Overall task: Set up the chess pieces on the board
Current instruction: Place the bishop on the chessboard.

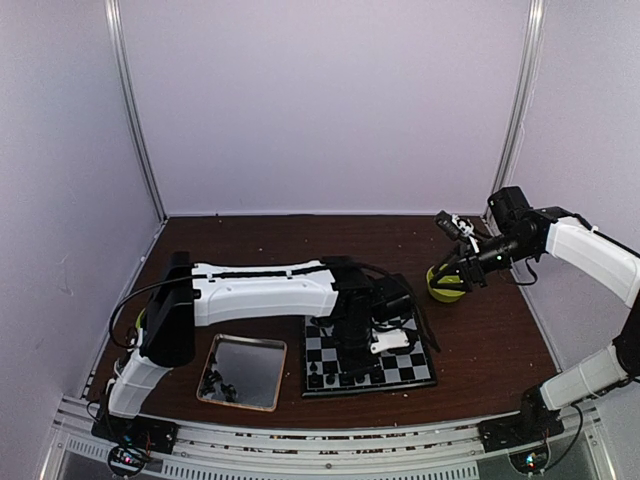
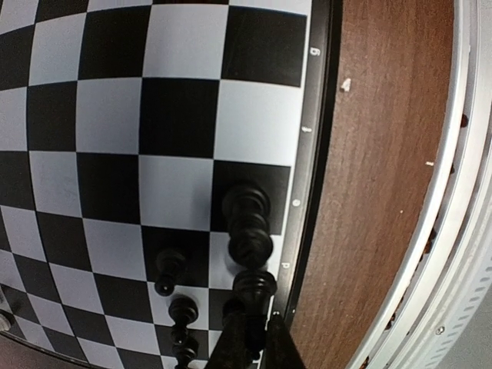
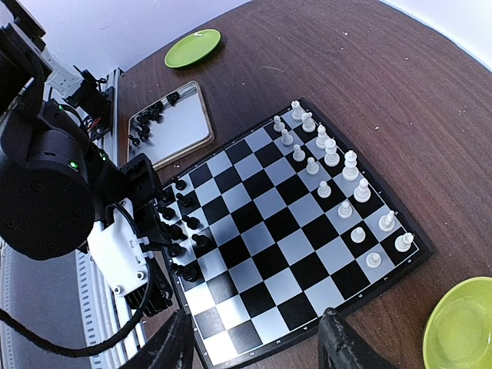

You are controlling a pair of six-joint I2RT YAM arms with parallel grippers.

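Note:
The board (image 3: 284, 231) lies in front of both arms and also shows in the top view (image 1: 400, 368). White chess pieces (image 3: 332, 157) stand in two rows along its far side. Black chess pieces (image 3: 178, 227) stand along its near side. My left gripper (image 2: 254, 315) is low over the board's near edge (image 2: 304, 192), shut on a black piece (image 2: 255, 286) that stands by the rim. Another black piece (image 2: 247, 219) stands just beyond it, and black pawns (image 2: 169, 269) stand one row in. My right gripper (image 3: 254, 342) is open and empty, high up to the right of the board.
A shiny metal tray (image 3: 181, 131) left of the board holds several loose black pieces (image 3: 147, 121); it also shows in the top view (image 1: 245, 368). A green plate (image 3: 192, 48) lies beyond the tray. A green bowl (image 3: 461, 323) sits right of the board, under my right gripper (image 1: 462, 268).

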